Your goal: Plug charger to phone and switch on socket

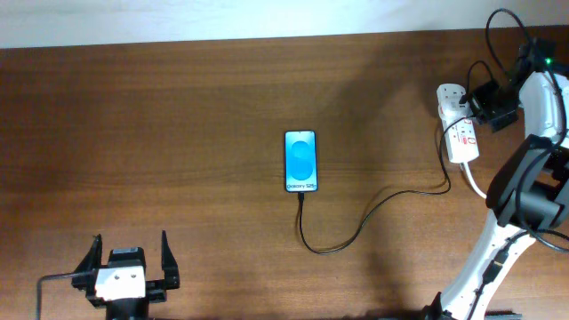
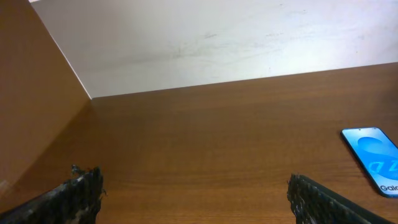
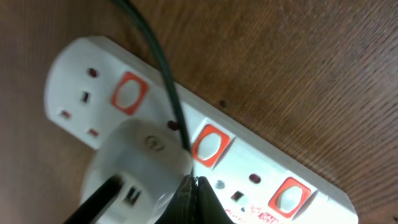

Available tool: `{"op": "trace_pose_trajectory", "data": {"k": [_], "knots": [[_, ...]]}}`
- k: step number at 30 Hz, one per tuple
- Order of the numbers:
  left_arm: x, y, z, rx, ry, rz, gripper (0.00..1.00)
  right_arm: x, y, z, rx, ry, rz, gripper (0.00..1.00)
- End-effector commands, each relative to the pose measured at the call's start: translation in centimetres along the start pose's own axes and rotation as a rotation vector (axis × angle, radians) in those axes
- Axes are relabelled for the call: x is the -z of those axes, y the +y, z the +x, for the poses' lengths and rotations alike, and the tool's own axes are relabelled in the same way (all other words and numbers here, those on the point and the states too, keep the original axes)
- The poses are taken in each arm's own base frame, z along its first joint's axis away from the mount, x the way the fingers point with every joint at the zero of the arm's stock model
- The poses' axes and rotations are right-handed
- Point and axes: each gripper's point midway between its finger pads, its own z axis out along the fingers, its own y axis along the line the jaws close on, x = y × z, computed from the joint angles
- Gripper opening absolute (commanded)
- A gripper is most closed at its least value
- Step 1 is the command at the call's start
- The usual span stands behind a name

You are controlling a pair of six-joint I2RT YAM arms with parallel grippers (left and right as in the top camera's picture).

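The right tool (image 1: 476, 108), its grip shut, is hanging directly over the socket (image 1: 460, 133) at the bench's (image 1: 178, 107) right end, its tip just beside a red switch (image 3: 209, 145). The left tool (image 1: 130, 251) is sitting wide open, well apart.

**Overhead:** Light is even and diffuse, from above. The table (image 1: 178, 107) grain is legible. A broad, faint darker patch lies on the wood up and right of the phone (image 1: 300, 161). The phone screen glows bright, and its text is small but readable. The white socket (image 1: 460, 124) is near clipping. Focus is sharp.

**Left wrist:** The pale wall (image 2: 217, 43) is brightly lit and soft. The left fingers (image 2: 74, 198) are underexposed, with blurred edges.

**Right wrist:** The view is very close and generally soft. The adapter (image 3: 140, 158) shows a mild sheen. Shadow lies beside the socket's left end. The right fingers (image 3: 196, 202) are a black, unfocused mass.
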Motion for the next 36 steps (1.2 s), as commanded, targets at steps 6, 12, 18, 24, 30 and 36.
{"op": "trace_pose_trajectory", "data": {"k": [6,12,18,24,30,36], "knots": [[0.0,0.2,0.0,-0.008,-0.005,-0.012,0.99,-1.3,2.2,0.4,0.019,-0.017,-0.022,0.04],[0.0,0.2,0.0,-0.008,-0.006,-0.012,0.99,-2.2,2.5,1.1,0.033,-0.004,-0.016,0.04],[0.0,0.2,0.0,-0.008,-0.006,-0.012,0.99,-5.4,2.3,3.1,0.046,0.057,0.032,0.04],[0.0,0.2,0.0,-0.008,-0.006,-0.012,0.99,-0.5,-0.4,2.6,0.044,0.002,0.191,0.04],[0.6,0.8,-5.1,0.044,-0.211,-0.029,0.99,16.8,-0.3,1.1,0.055,-0.334,0.195,0.04],[-1.3,-0.1,-4.4,0.074,-0.238,-0.011,0.99,33.8,-0.6,5.9,0.053,-0.62,-0.062,0.04]]}}
